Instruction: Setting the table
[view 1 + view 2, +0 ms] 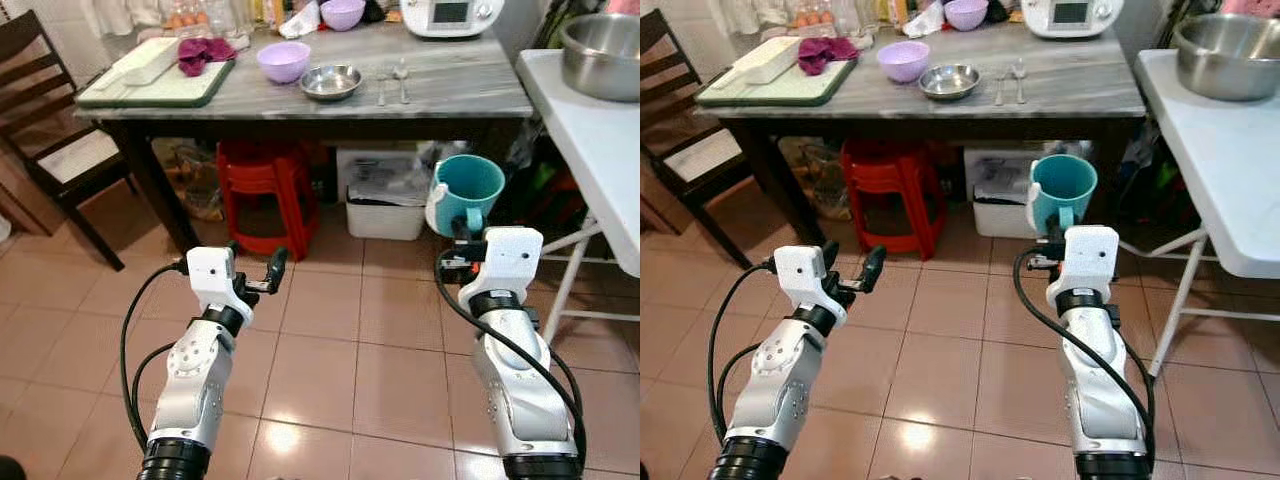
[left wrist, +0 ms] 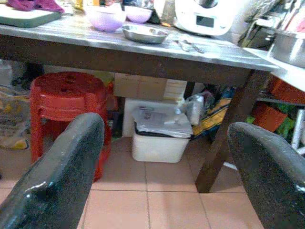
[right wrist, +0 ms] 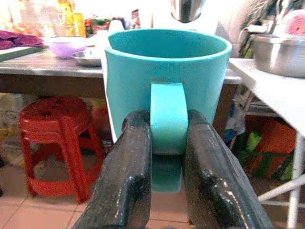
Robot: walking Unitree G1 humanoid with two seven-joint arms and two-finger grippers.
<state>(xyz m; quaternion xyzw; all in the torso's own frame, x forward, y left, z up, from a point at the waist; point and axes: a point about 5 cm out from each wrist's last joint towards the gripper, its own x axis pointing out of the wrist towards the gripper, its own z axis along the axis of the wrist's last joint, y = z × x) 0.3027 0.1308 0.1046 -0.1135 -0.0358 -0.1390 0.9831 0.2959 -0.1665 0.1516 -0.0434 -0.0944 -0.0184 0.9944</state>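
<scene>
Right gripper point(image 3: 167, 191) pinches the handle of the upright teal mug point(image 1: 467, 190), held short of the table point(image 1: 470, 85), left gripper point(image 1: 262, 275) spread empty; best carry it level and set down near the spoons point(image 1: 392, 82).

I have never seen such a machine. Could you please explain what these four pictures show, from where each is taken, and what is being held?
This is a humanoid robot with two silver arms. Two pictures come from cameras in its head, two from its wrists. The right tool pinches the handle of a turquoise plastic mug, seen close in the right wrist view. The left tool is open and holds nothing. Ahead stands a grey marble-topped table carrying a lilac plastic bowl, a small steel dish, two metal spoons and a green tray.
</scene>
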